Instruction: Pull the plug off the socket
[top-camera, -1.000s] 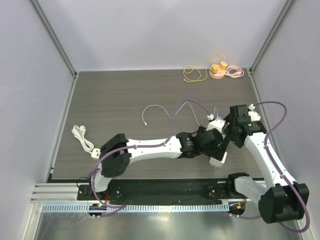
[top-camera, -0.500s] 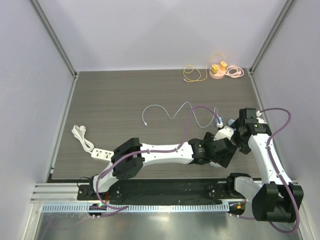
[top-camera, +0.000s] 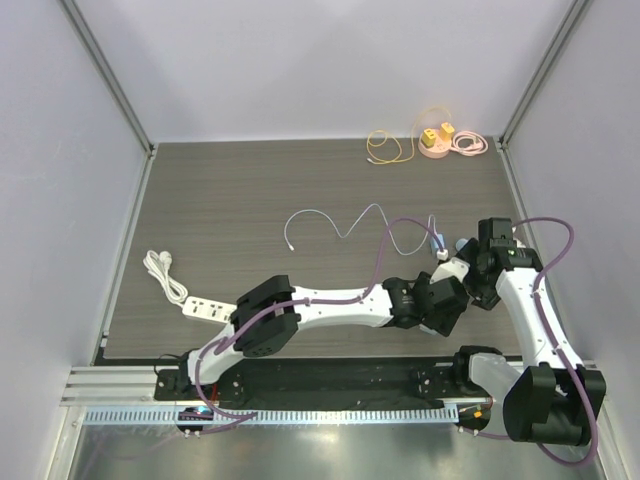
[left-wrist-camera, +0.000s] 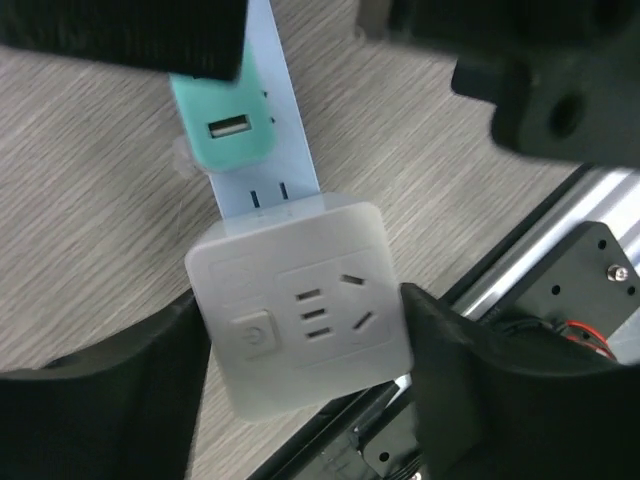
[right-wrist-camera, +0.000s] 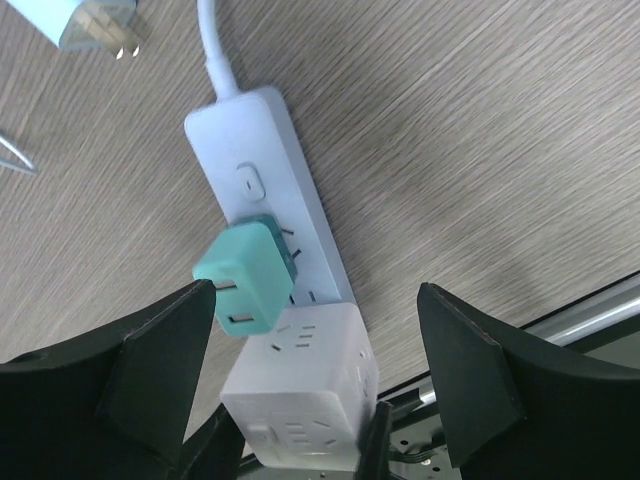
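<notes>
Over the power strip (right-wrist-camera: 265, 190), hovering with the right gripper (right-wrist-camera: 315, 300), jaws spread wide to either side of the strip and gripping nothing. Differs from a second ago, when pressed in close above the strip's corded end in the overhead view; has since drawn off to the side of the strip away from the left arm, with almost no further shift over the last half second. At the strip's uncorded end, gripping the white cube adapter (left-wrist-camera: 300, 300) with the left gripper (left-wrist-camera: 300, 335), jaws clamped on two opposite faces, after swinging the left arm further across toward that end. Leaves the teal plug (right-wrist-camera: 245, 275) sitting on the strip's face just beside the cube, apparently seated, though cannot tell how deep its pins go. Beyond the strip's corded end, shows a pale blue plug (right-wrist-camera: 95, 22) lying loose on the bench (top-camera: 250, 200), prongs bare, trailing a thin white cable (top-camera: 330, 220) away from the strip. Reads, as a judgement, as one plug already out and a brace freshly set: pinning the strip through the cube while keeping the open jaws lined up around the teal plug. Suggests no pull on the teal one yet; calls next for closing on its sides and lifting straight off the strip, minding the strip rising with it.
</notes>
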